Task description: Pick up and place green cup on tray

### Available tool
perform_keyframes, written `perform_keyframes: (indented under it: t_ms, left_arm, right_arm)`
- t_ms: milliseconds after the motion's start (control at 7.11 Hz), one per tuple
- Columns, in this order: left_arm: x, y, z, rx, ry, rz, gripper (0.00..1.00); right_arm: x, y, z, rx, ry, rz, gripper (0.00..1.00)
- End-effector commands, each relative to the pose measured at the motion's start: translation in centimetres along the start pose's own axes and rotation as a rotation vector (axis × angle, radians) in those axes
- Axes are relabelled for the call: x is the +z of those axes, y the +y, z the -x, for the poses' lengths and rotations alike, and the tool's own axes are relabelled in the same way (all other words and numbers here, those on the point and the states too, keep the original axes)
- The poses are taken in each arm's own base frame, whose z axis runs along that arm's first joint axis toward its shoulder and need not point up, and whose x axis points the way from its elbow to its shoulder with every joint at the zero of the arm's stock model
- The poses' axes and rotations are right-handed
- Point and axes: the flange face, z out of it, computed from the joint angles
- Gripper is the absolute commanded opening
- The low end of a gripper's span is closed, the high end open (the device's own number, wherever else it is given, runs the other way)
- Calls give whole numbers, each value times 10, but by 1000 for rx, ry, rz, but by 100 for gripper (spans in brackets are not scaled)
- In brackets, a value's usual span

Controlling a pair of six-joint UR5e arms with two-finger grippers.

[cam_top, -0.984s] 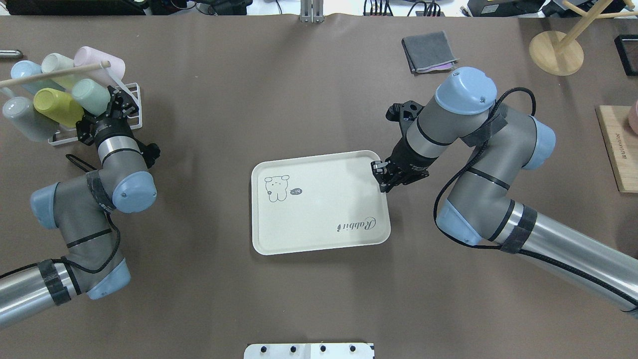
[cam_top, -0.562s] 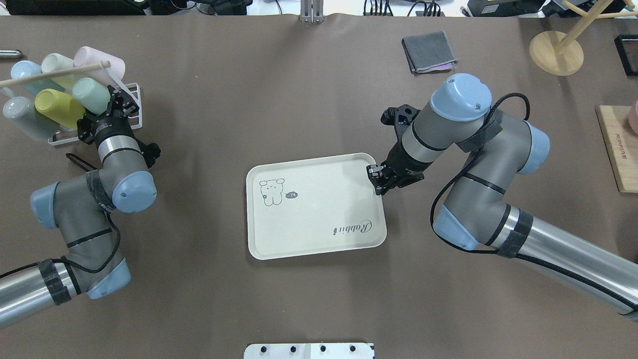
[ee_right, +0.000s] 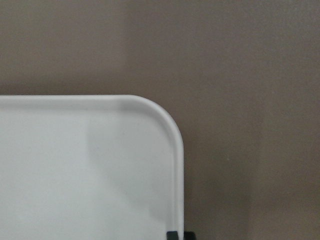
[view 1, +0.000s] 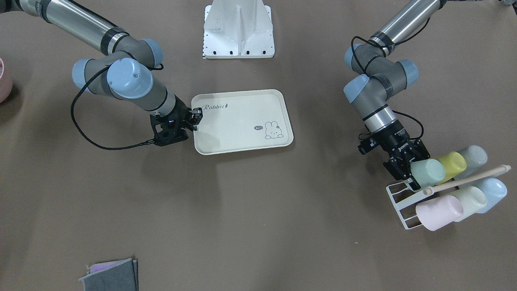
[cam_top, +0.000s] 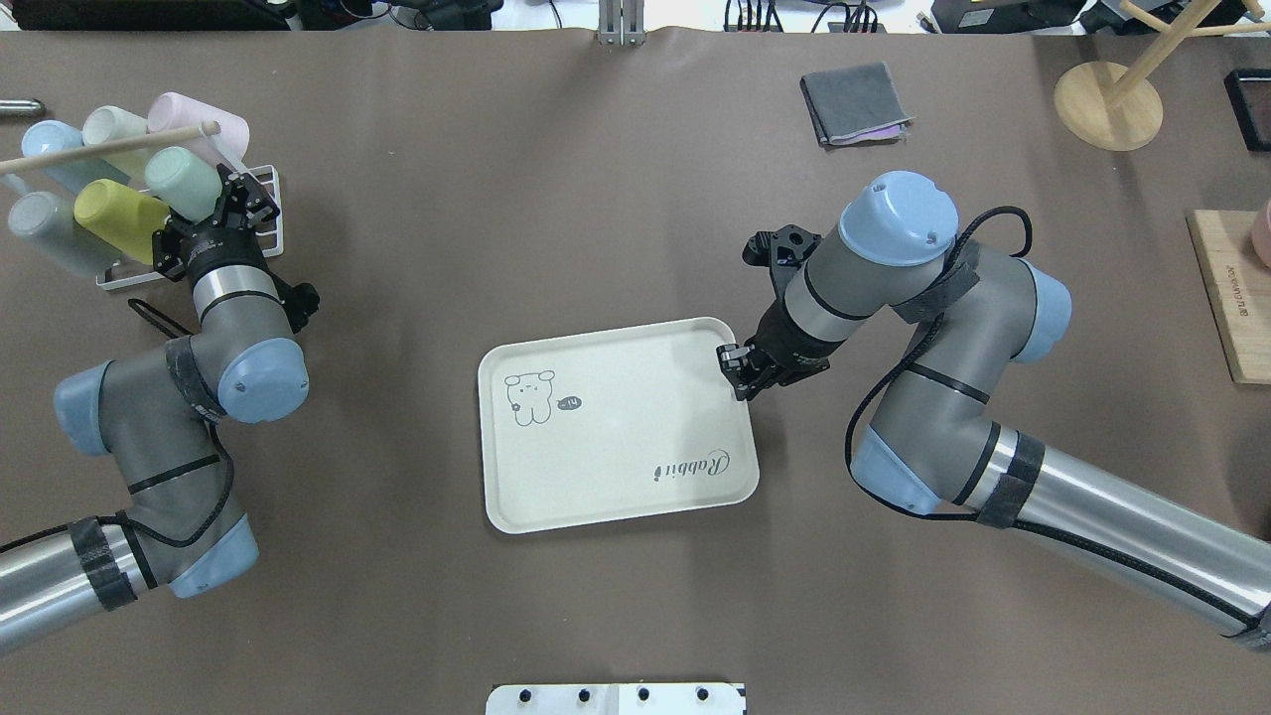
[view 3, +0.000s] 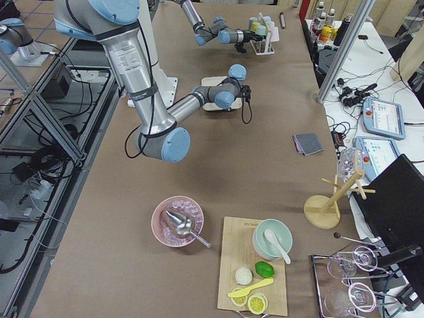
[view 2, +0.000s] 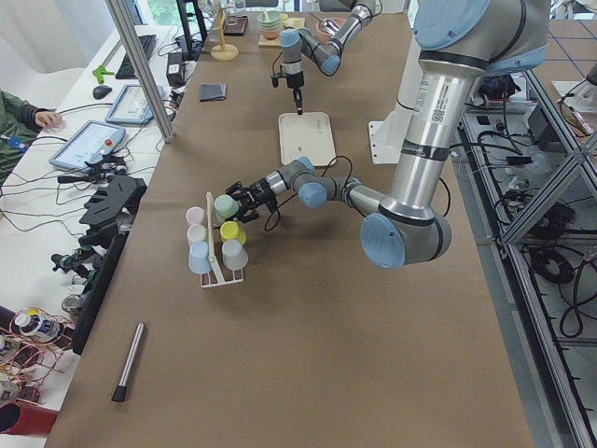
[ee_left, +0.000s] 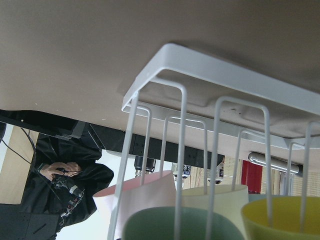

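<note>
The mint green cup (cam_top: 183, 183) hangs upside down on the white wire rack (cam_top: 266, 202) at the far left, among other cups. My left gripper (cam_top: 230, 202) is closed around its body; in the front view it (view 1: 410, 171) holds the green cup (view 1: 429, 172) by its sides. The left wrist view shows the cup's rim (ee_left: 170, 222) and other cups behind rack wires (ee_left: 225, 75). The cream tray (cam_top: 626, 427) is held just above mid-table. My right gripper (cam_top: 740, 375) is shut on its right rim near the far corner; the right wrist view shows that tray corner (ee_right: 165, 120).
Yellow (cam_top: 114, 211), pink (cam_top: 194, 114), pale blue (cam_top: 48, 144) and grey (cam_top: 42, 220) cups share the rack under a wooden dowel (cam_top: 109, 147). A folded grey cloth (cam_top: 854, 102), a wooden stand (cam_top: 1107, 104) and a chopping board (cam_top: 1231, 293) sit far right.
The right gripper has carried the tray left and toward the robot. The left gripper and the green cup have shifted slightly away from the robot; the neighbouring cups moved a little too.
</note>
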Motion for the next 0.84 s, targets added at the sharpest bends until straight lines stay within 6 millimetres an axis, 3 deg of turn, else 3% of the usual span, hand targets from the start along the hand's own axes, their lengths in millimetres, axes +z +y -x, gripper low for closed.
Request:
perform_keyframes:
  t_ms: [0,703]
  left_arm:
    - [-4,7,4,7,-9,-2,63]
    - [-2,18,-4,100,-14,38,58]
  right_arm:
    - [3,0,-3,1,5,0,0]
    - [5,-1,-3,84,21,-26,0]
